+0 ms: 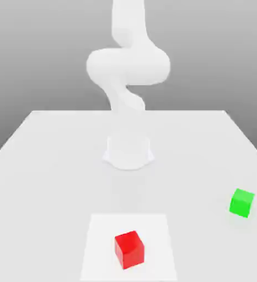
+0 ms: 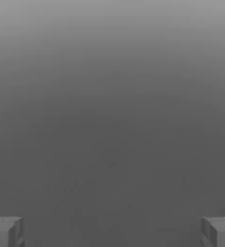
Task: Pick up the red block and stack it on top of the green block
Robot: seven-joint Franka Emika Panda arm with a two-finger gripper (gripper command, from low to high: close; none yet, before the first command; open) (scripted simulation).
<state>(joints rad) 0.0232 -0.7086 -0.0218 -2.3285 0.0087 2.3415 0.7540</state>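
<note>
Starting with the biggest thing in sight, we see the white table (image 1: 53, 148) spread across the exterior view, with the arm (image 1: 128, 66) rising from its round base (image 1: 128, 153) at the far middle and bending up out of the top of the picture. On the near part of the table lies a paler square patch (image 1: 100, 248), and the red block (image 1: 129, 249) sits on it, near the middle and slightly toward the exterior view's right. The green block (image 1: 241, 202) rests on the bare table off to the exterior view's right, a little farther back than the red one and well apart from it.

We judge the task to be at its very beginning: both blocks lie untouched, so the step in hand is the reach toward the red block. The next move calls for bringing the hand down over that block, lining the jaws up with two opposite faces, and lowering until the fingers straddle it before closing.

From the hand view we get what the exterior view lacks: the gripper (image 2: 112, 231) itself, its two fingertips (image 2: 8, 230) standing at opposite edges of the picture, spread as wide as they go and holding nothing, with plain grey background between them. The exterior view, in turn, gives us both blocks and their places on the table.
</note>
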